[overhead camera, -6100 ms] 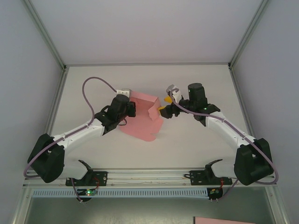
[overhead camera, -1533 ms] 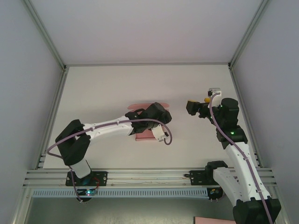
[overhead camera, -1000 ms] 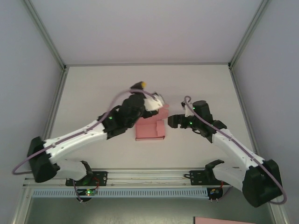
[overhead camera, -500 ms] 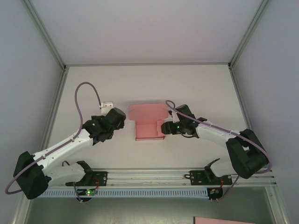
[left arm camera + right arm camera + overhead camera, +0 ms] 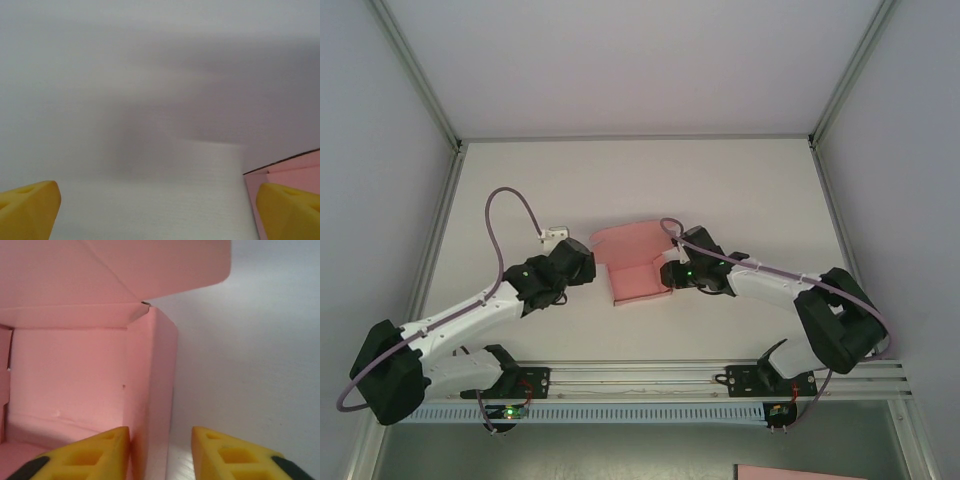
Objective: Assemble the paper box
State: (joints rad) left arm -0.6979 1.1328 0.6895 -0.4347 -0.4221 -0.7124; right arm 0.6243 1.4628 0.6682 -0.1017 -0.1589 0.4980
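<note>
The paper box (image 5: 638,280) sits mid-surface (image 5: 750,190) between the two arms, its lid flap (image 5: 150,265) lying open behind it. The right hand (image 5: 160,442) is spread, straddling the box's right wall (image 5: 150,390) — one finger inside, one outside, not pinching yet. The left hand (image 5: 157,210) gapes wide just beside the box's other side, gripping nothing. I'd worry about that thin wall: squeeze too hard or pull sideways and it may crease — or the light, unbraced box could simply slide or tip.
</note>
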